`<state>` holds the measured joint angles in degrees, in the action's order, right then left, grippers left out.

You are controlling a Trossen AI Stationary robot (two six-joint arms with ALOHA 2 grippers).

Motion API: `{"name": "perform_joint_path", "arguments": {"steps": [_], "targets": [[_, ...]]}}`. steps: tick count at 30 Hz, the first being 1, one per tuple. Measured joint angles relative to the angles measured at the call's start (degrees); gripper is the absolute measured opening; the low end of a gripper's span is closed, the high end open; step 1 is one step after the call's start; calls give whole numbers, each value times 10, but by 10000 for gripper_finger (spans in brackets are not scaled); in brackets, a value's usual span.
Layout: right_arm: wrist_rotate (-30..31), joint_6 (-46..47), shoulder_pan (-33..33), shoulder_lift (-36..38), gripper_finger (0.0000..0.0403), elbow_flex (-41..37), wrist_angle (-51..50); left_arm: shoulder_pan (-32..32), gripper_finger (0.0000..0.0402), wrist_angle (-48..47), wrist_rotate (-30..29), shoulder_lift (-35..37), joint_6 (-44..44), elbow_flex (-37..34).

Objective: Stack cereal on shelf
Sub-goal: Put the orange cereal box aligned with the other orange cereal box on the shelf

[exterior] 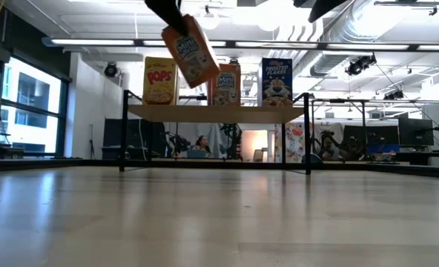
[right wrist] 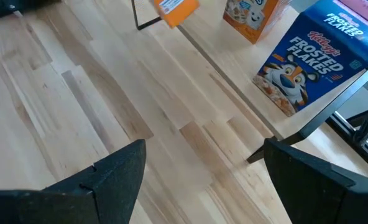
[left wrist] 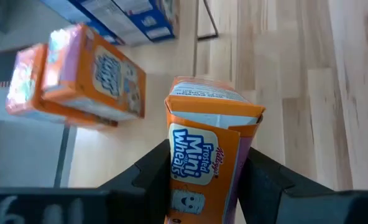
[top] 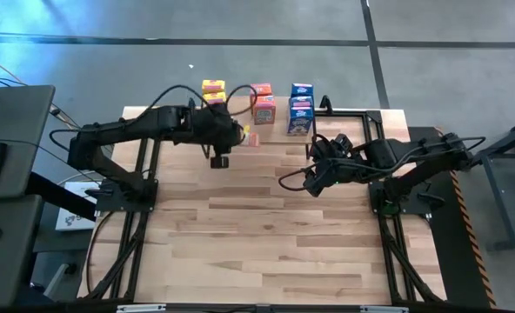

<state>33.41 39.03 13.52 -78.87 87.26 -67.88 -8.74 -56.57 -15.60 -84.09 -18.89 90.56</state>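
The shelf (exterior: 219,113) stands at the table's far edge. On its plank stand yellow cereal boxes (top: 212,90), orange-red ones (top: 262,103) and blue ones (top: 301,109). My left gripper (top: 237,136) is shut on another orange-red Mini-Wheats box (left wrist: 206,155), in the air on the near side of the shelf, between the yellow and orange-red stacks. My right gripper (right wrist: 202,180) hovers open over the table in front of the blue boxes (right wrist: 308,56), with nothing between its fingers. My left gripper pinches the box's two narrow sides (left wrist: 174,177) between its two fingers, near one end, with the printed front toward the wrist camera. The fingers slant down toward the right. The box (exterior: 190,50) hangs tilted below them, clear of table and shelf.
Bare wooden tabletop (top: 266,235) lies between the arms and the near edge. The shelf's thin black legs (exterior: 307,133) stand at the far edge. A black frame runs along both table sides.
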Motion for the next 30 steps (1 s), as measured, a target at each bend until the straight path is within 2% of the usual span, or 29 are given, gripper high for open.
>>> {"name": "perform_joint_path", "arguments": {"steps": [8,15,22,30], "targets": [[6,-16,0,0,317,0,0,-39,142,8,35,-15,-19,52],[48,-74,0,-9,317,0,7,-60,142,3,62,-78,-45,122],[63,-110,2,-14,317,0,5,-71,142,-55,65,-145,-53,198],[84,-110,1,-11,317,0,-53,-76,142,-70,65,-185,-69,244]]}}
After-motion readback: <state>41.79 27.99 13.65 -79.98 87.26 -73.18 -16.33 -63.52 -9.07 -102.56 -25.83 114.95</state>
